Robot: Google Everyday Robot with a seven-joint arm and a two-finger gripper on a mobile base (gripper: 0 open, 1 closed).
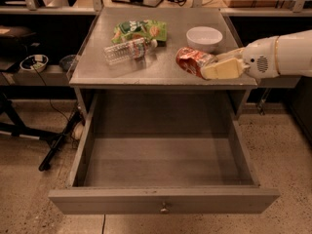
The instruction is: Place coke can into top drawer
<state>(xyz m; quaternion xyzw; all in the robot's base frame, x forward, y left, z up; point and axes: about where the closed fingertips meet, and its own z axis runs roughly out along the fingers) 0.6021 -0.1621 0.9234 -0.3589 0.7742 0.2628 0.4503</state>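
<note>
The coke can (191, 61), red with a silver end, is tilted on its side at the right front of the cabinet top (161, 74). My gripper (208, 65) reaches in from the right on a white arm, and its cream fingers (222, 69) are shut on the can's right end. The top drawer (164, 200) is pulled fully open below and in front of the can. Its grey front panel has a small round knob (164, 208) at the centre, and its inside is bare.
A clear water bottle (127, 51) lies on its side on the cabinet top, with a green snack bag (139, 30) behind it. A white bowl (204, 37) stands just behind the can. A dark stand with cables is on the floor at the left.
</note>
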